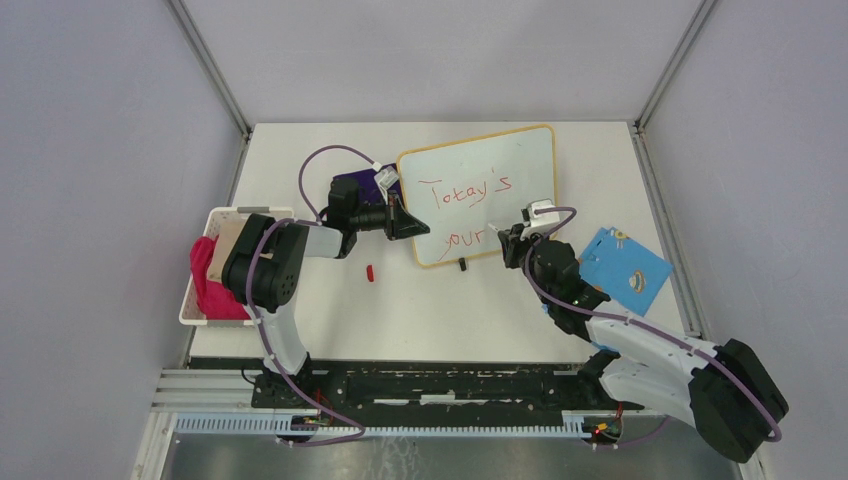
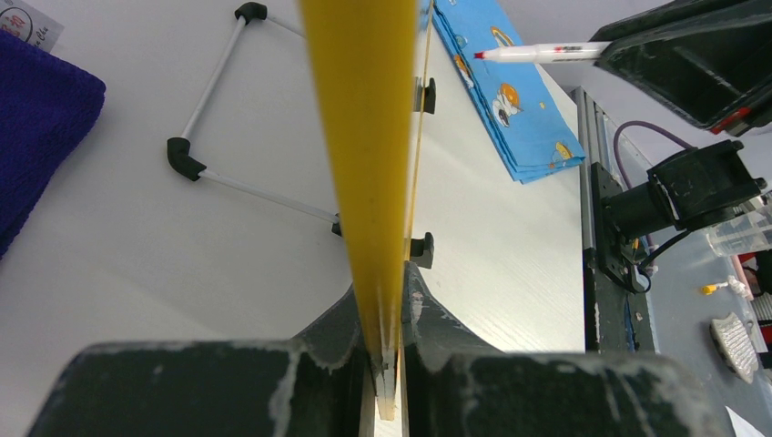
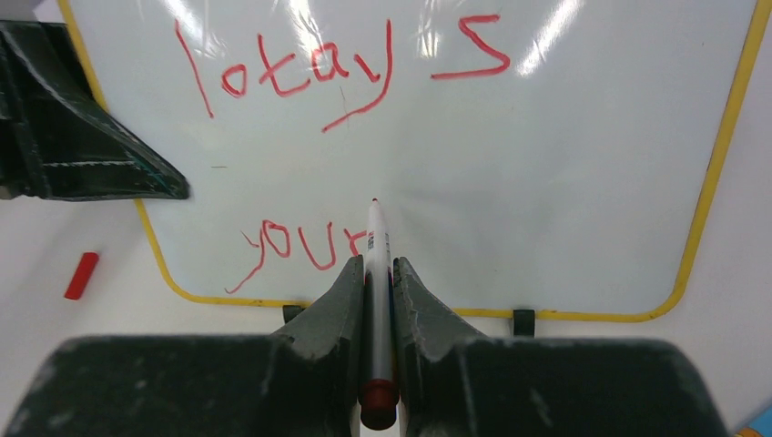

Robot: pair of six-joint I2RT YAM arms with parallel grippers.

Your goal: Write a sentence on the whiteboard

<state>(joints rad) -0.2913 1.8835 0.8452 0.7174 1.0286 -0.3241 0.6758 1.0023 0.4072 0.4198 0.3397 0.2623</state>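
Note:
The whiteboard (image 1: 500,170) stands tilted on the table, yellow-framed. My left gripper (image 1: 415,228) is shut on its left edge; the left wrist view shows that frame edge (image 2: 360,137) pinched in the left gripper (image 2: 391,300). The sentence (image 3: 337,68) is red handwriting, "Today's" above and "your" (image 3: 300,246) below. My right gripper (image 3: 375,273) is shut on a white marker (image 3: 377,237) with a red end. The marker points at the board just right of "your". In the left wrist view the marker (image 2: 537,53) has its tip a little off the board face.
A red marker cap (image 1: 369,272) lies on the table in front of the board. A blue patterned sheet (image 1: 625,268) lies to the right, a purple cloth (image 1: 355,185) behind the left gripper. A white basket (image 1: 190,300) holding pink cloth sits at the left edge.

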